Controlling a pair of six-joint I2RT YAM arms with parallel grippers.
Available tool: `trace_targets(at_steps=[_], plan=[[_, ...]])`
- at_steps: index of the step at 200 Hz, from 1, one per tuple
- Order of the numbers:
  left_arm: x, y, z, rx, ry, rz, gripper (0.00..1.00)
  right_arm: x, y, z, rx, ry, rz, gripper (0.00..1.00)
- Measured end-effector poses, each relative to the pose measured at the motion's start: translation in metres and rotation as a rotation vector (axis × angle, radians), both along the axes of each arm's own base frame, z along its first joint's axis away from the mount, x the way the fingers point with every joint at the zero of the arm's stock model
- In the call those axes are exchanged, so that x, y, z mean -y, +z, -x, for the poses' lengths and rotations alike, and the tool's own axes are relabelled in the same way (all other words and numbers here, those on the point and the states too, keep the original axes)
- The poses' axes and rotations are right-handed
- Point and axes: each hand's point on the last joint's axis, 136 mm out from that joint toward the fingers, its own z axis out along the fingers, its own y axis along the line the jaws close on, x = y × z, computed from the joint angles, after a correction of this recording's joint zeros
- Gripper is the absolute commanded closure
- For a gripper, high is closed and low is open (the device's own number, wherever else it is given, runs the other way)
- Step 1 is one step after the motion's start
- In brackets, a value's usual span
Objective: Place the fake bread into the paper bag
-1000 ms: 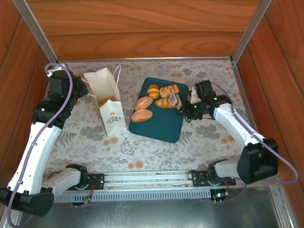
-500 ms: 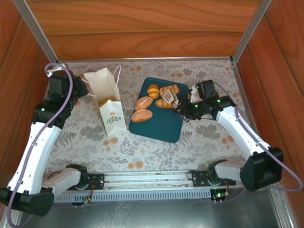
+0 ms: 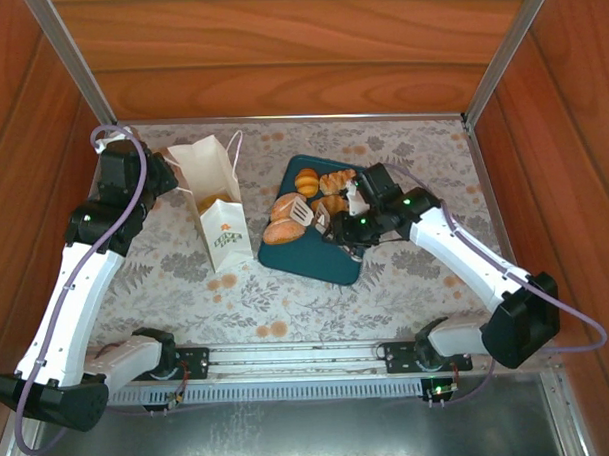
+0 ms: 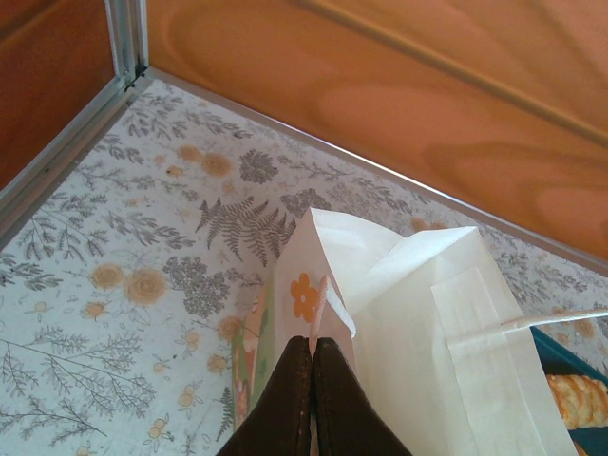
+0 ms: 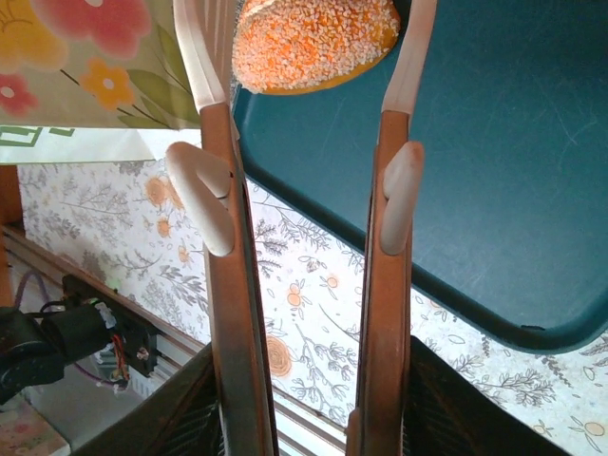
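Observation:
The white paper bag [image 3: 220, 213] stands upright left of the dark teal tray [image 3: 331, 257], with something golden showing in its mouth. My left gripper [image 3: 171, 180] is shut on the bag's handle, its dark fingers [image 4: 285, 399] pressed together on the cord. Several glossy golden-brown rolls of fake bread [image 3: 306, 181] lie on the tray. My right gripper [image 3: 304, 215] hovers open over the two left-hand rolls [image 3: 281, 231]. In the right wrist view a seeded roll [image 5: 313, 43] sits between its pale fingertips [image 5: 201, 57]; I cannot tell whether they touch it.
Wooden walls close in the floral table [image 3: 287, 289] at the back and both sides. A metal rail [image 3: 289, 364] runs along the near edge by the arm bases. The bag's printed side [image 5: 85, 76] stands just left of the right gripper.
The right gripper has swung left across the tray, from the right-hand rolls to the left-hand ones, and its fingers have spread wider. The left arm and the bag have stayed put.

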Motion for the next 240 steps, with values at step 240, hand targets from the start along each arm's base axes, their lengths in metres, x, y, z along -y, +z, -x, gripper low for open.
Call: trace_targets(at_steps=[240], plan=[[0.0,0.0,0.0,0.0,0.0,0.0,1.0,-0.047,-0.033,0.002,0.081,0.225,0.345,0.5]])
